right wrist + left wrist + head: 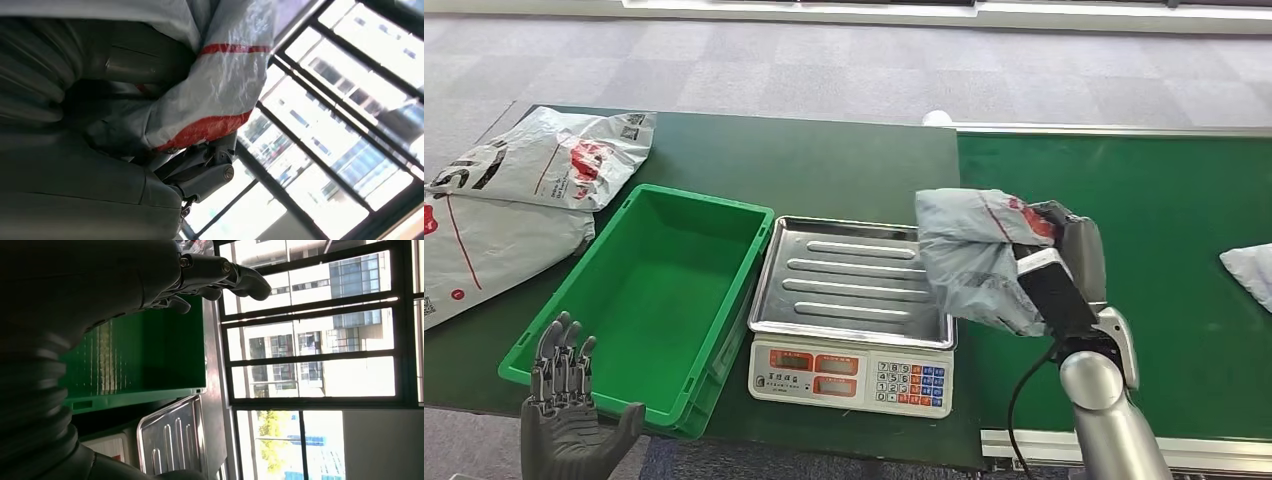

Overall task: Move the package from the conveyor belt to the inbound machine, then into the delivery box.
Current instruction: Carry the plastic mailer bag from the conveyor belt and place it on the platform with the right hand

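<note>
Head view looks down on a dark green table (804, 160) standing on a floor of grey carpet tiles (824, 70), with the conveyor belt (1164, 200) (a brighter green surface edged in pale metal) joining it on the right. The right hand (1064, 262) grips the package (974, 255), a crumpled grey plastic mailer with red markings, held in the air over the right edge of the inbound machine (854, 300), a weighing scale with a ribbed steel tray and a keypad at its front. Just beside the scale on its left sits the delivery box (659, 300), a green plastic crate. Two more grey mailers (514, 190) lie on the table's far left corner, and another mailer's corner (1249, 270) rests on the belt at the right edge. The left hand (569, 415) hovers near the crate's front corner, holding nothing, fingers upright and apart. Both wrist views catch tall dark-framed windows (320, 340) with buildings beyond.
</note>
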You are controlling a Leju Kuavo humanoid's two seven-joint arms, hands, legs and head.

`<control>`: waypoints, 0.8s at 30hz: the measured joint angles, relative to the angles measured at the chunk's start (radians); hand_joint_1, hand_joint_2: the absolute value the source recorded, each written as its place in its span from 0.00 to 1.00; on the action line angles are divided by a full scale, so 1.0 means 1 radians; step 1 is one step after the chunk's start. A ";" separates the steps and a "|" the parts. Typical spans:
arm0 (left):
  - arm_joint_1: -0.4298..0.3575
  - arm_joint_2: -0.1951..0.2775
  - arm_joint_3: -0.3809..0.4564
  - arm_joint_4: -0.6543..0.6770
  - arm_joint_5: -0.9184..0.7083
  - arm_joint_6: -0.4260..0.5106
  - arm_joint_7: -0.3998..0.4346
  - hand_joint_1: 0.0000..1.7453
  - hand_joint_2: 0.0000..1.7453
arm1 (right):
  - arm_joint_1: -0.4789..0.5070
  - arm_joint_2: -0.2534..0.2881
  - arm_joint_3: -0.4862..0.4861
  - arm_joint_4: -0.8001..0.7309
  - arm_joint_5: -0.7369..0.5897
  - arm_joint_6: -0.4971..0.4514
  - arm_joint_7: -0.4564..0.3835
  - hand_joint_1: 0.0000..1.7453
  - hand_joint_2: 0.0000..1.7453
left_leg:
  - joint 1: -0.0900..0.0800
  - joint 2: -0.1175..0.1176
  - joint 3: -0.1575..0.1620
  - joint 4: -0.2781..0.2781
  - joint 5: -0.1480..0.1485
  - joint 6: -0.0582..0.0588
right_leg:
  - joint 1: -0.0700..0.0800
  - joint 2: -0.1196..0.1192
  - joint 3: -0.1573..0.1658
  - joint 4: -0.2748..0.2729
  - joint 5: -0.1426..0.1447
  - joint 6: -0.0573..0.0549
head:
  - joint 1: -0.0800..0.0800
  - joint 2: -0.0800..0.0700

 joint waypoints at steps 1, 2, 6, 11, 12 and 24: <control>-0.003 0.005 -0.006 0.004 0.000 0.005 -0.003 0.00 1.00 | -0.020 0.003 0.037 0.015 0.029 0.027 0.004 1.00 1.00 | 0.000 0.001 0.000 0.000 0.000 0.000 | 0.000 0.001 -0.001 0.000 0.000 0.000 | 0.000 0.000; -0.008 0.010 -0.013 0.008 0.000 0.011 -0.005 0.00 1.00 | -0.042 0.010 0.078 0.033 0.052 0.047 0.009 1.00 1.00 | 0.000 0.002 0.000 0.000 0.000 0.000 | 0.000 0.003 -0.001 0.000 0.000 0.000 | 0.000 0.000; -0.023 0.024 -0.049 0.025 0.000 0.036 -0.010 0.00 1.00 | -0.117 0.071 0.232 0.106 0.102 0.074 0.043 1.00 1.00 | 0.001 0.003 0.000 0.000 0.001 -0.001 | 0.001 0.003 -0.003 0.001 0.001 -0.001 | 0.000 0.000; -0.030 0.041 -0.076 0.039 0.005 0.047 -0.009 0.00 1.00 | -0.169 0.113 0.322 0.145 0.112 0.082 0.075 1.00 1.00 | 0.002 0.002 -0.001 0.000 0.001 -0.002 | 0.001 0.002 -0.003 0.001 0.001 -0.001 | 0.000 0.000; -0.031 0.045 -0.079 0.040 0.007 0.047 -0.008 0.00 1.00 | -0.174 0.115 0.329 0.148 0.110 0.084 0.081 0.75 1.00 | 0.002 0.002 -0.001 0.000 0.001 -0.002 | 0.001 0.002 -0.003 0.001 0.001 -0.001 | 0.000 0.000; -0.033 0.059 -0.087 0.045 0.013 0.027 0.038 0.00 1.00 | -0.220 0.119 0.321 0.302 0.265 0.065 0.323 0.00 0.00 | 0.001 0.002 0.000 0.000 0.001 -0.002 | 0.001 0.003 -0.003 0.001 0.001 -0.002 | 0.000 0.000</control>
